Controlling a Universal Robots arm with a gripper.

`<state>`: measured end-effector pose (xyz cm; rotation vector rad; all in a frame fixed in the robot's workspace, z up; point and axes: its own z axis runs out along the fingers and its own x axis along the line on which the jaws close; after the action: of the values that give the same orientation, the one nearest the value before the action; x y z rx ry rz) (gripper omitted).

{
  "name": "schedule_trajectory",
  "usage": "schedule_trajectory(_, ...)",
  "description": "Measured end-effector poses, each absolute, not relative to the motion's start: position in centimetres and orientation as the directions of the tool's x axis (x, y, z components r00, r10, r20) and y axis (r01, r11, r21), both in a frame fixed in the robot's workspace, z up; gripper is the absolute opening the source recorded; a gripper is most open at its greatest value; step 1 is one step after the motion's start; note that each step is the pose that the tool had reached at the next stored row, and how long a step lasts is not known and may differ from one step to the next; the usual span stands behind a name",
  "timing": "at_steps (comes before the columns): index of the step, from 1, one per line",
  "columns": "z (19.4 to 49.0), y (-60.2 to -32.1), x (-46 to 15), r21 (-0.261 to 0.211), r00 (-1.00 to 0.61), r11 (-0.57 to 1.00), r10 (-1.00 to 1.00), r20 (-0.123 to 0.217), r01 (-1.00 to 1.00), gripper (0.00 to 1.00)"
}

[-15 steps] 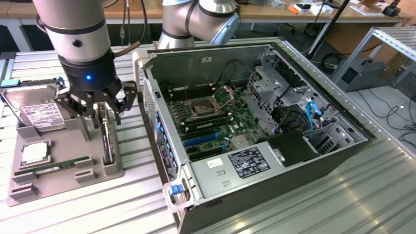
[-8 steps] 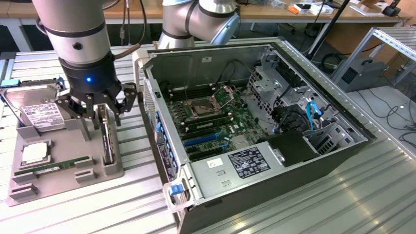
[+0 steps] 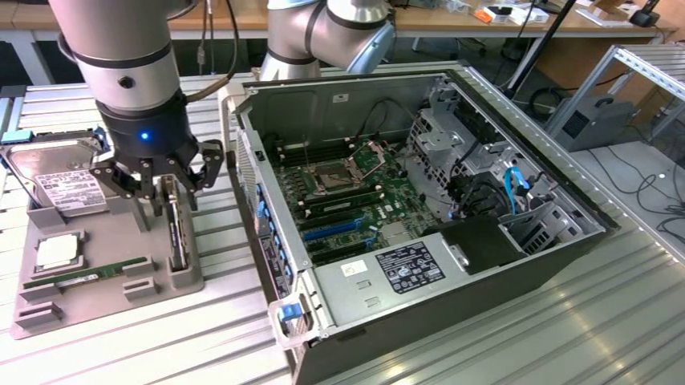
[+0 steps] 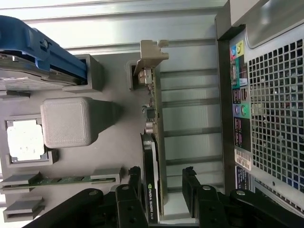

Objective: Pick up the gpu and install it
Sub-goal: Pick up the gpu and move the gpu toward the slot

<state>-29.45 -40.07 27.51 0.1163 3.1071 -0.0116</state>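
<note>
My gripper (image 4: 161, 175) is spread, one finger on each side of the gpu (image 4: 155, 137), not yet clamped on it. The finger on the cooler side sits just against the black fan housing; the other stands a little apart from the bare green face. The gpu stands on its long edge in a slot of the grey holder tray (image 3: 160, 289), with its silver end bracket (image 4: 152, 53) at the end away from my fingers.

On the same tray, beside the card, lie a narrow memory stick (image 3: 86, 277), a square processor (image 3: 59, 250) in its recess and, beyond that, a hard drive (image 3: 59, 188) propped at a tilt with its white label showing.

The tray rests on a table (image 3: 514, 345) of ribbed metal slats, pale and shiny. Just beside the tray, on the exterior view's right, the computer case (image 3: 557, 241) lies on its side with the panel off, the motherboard (image 3: 342, 192) facing up; its rear port panel (image 4: 240, 109) faces the tray.

Past the table are a grey floor (image 3: 642, 184) with loose black cables, a dark box (image 3: 594, 120) under an aluminium frame (image 3: 631, 64), and wooden benches (image 3: 450, 20) along the back.
</note>
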Motion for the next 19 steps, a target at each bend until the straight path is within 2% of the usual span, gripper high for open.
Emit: schedule_trajectory(19,25.2,-39.7,-29.7,-0.006,-0.997,0.997,0.075,-0.033,0.075,0.48)
